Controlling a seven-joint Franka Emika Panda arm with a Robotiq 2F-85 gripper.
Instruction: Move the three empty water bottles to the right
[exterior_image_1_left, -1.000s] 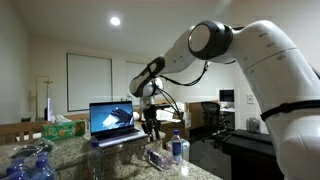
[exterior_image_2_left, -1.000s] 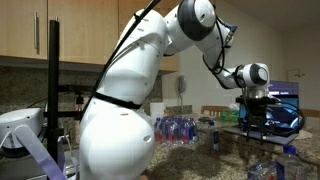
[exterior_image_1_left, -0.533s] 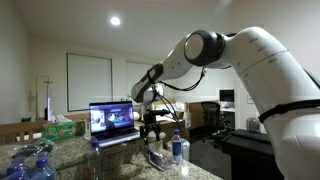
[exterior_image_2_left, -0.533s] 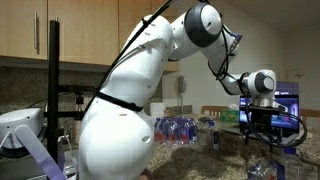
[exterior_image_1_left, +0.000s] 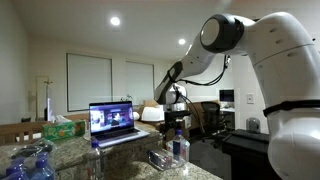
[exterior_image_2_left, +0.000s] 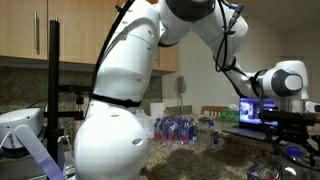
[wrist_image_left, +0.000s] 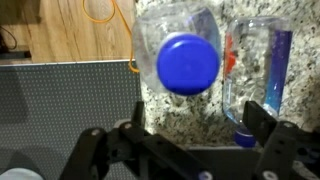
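A speckled granite counter is seen in a dim room lit by ceiling lights. At the counter's far left a heap of bluish clear plastic is piled, and a green tissue box is set behind it. Two covered windows are seen on the far wall. Right of the box, an open laptop is stood with its screen lit.

Near the counter's right edge a lying bottle is found on its side, and an upright bottle is placed just beside it on the right. The gripper is held above the upright bottle, clear of it. In the wrist view its jaws are shown wide apart with nothing clamped between them, and the upright bottle's blue top is seen from above over the granite. The lying bottle is marked by a cap near that view's lower edge, with its clear body seen above.

Farther right, beyond the counter, an office chair is set. Wooden cabinets are shown in an exterior view.
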